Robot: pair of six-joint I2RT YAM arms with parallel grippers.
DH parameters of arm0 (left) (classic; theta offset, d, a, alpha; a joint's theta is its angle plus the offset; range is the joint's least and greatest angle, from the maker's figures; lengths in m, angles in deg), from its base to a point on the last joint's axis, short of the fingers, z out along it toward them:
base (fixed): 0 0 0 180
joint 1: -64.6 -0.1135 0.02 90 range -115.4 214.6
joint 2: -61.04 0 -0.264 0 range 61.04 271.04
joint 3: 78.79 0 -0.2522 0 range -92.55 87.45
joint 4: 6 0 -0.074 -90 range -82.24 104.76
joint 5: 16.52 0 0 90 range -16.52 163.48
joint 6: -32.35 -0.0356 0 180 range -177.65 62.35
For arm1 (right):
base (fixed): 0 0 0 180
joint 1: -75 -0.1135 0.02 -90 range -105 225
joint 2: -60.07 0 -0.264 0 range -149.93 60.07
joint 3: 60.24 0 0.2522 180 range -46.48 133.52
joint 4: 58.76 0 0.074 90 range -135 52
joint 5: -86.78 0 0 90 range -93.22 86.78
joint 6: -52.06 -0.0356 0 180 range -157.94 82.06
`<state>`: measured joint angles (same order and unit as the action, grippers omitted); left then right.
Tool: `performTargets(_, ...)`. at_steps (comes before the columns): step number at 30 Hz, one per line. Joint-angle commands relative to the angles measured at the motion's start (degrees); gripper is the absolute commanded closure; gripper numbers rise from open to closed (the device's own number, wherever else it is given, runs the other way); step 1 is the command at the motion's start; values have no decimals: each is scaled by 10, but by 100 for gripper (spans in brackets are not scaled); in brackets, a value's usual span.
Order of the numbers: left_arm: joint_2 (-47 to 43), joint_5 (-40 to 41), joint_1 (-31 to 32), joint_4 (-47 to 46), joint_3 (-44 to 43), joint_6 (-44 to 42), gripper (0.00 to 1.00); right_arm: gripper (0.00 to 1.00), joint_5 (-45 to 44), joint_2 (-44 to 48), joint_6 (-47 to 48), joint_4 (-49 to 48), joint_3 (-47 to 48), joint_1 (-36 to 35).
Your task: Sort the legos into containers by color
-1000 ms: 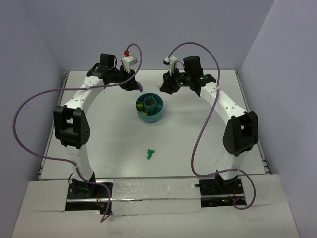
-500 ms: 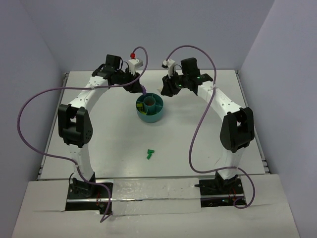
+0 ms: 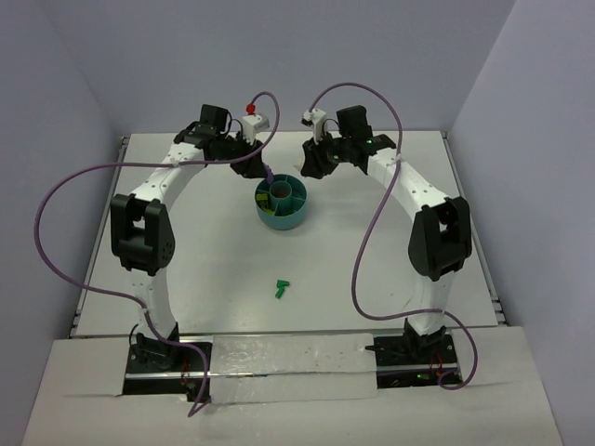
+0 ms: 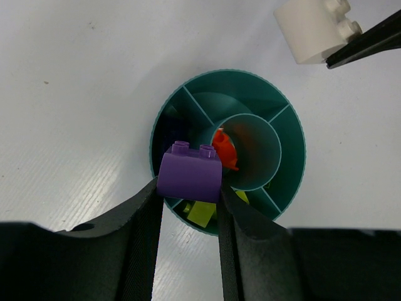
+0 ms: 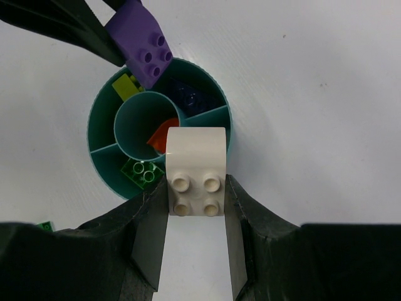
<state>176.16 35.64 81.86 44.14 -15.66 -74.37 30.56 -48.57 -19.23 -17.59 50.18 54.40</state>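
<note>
Between L gripper (image 4: 190, 186) fingers: 1 purple brick (image 4: 189, 172), smooth glossy plastic, 2 studs showing, clamped, jaws just brick-wide. Right below it sits 1 round teal bowl (image 4: 294, 135), thin inner walls around a central ring (image 4: 277, 150). R gripper (image 5: 194, 183) pinches 1 white brick (image 5: 194, 157), rounded back, 4 studs, over the same bowl's edge on its own side. Inside the bowl: 1 orange-red bit (image 5: 164, 139) in the ring; 1 lime piece (image 4: 202, 213), 1 clear-green brick (image 5: 141, 170) and 1 dark piece (image 5: 188, 97) in outer compartments. Well back from both grippers, toward the arm bases, 2 dark green legos lie on the white table (image 3: 186, 260).
</note>
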Motion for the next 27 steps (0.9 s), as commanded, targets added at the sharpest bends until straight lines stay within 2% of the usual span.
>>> performTargets(1,9,7,6,13,-20,-9,75,100,-6,-24,10,17,45,-1)
performTargets(11,11,18,8,14,-23,-15,52,100,-5,-56,21,35,66,-5)
performTargets(15,7,18,8,12,-24,-16,35,100,-5,-67,31,49,79,-8)
performTargets(19,-9,17,8,-6,-23,-10,30,100,-1,-74,40,56,85,-11)
performTargets(27,-50,10,-1,-51,-19,28,28,100,-4,-85,56,81,95,-23)
